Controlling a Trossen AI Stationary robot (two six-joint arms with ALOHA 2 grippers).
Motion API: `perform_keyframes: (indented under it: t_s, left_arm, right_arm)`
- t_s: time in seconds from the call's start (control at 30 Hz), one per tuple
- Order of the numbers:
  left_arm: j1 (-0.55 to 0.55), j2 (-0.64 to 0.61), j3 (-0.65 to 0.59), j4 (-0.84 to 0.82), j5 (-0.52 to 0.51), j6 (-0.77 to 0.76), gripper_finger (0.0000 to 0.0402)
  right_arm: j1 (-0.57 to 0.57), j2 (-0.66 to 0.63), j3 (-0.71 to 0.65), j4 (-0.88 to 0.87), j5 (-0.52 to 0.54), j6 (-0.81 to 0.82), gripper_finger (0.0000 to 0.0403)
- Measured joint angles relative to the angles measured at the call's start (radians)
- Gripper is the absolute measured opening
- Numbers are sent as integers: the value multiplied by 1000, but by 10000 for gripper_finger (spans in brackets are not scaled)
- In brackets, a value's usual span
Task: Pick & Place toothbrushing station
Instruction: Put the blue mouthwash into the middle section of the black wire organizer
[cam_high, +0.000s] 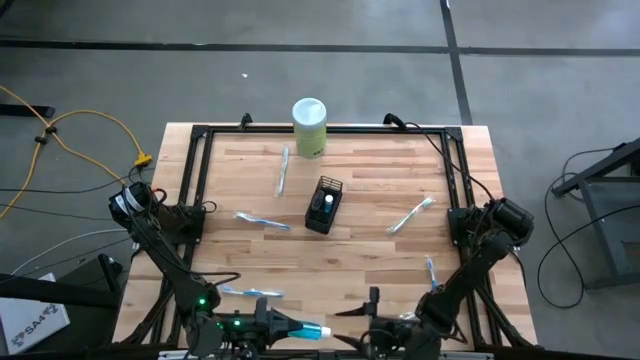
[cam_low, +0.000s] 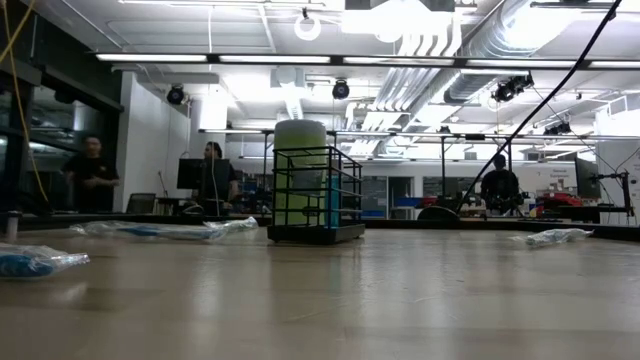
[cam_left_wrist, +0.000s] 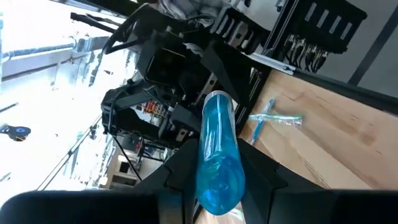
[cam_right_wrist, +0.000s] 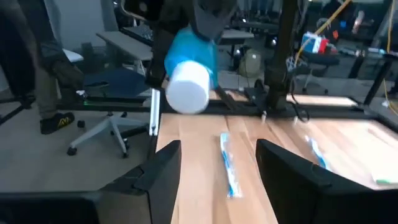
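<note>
Tube (cam_high: 310, 331), teal with a white cap, sits clamped in the left hand (cam_high: 285, 326) at the bench's (cam_high: 360, 265) near edge, cap pointing at the right hand (cam_high: 372, 318). That hand waits just beside it, fingers spread, holding nothing. Wrapped toothbrushes (cam_high: 262, 221) lie scattered around. Mid-bench stands the black mesh holder (cam_high: 323, 204), another tube inside; a green canister (cam_high: 309, 126) stands at the far edge.

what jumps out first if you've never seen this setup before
The left gripper, at the table's near edge, is shut on a teal tube with a white cap, held out toward the open right gripper. Mid-table stands the black wire-mesh holder, wrapped toothbrushes scattered around it, a pale green canister behind.
</note>
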Motion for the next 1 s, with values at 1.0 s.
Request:
perform_keyframes:
  t_s: [1.0]
  left_arm:
    - [6,0,0,36,-27,84,83]
  right_arm:
    - [-38,0,0,161,-123,-154,201]
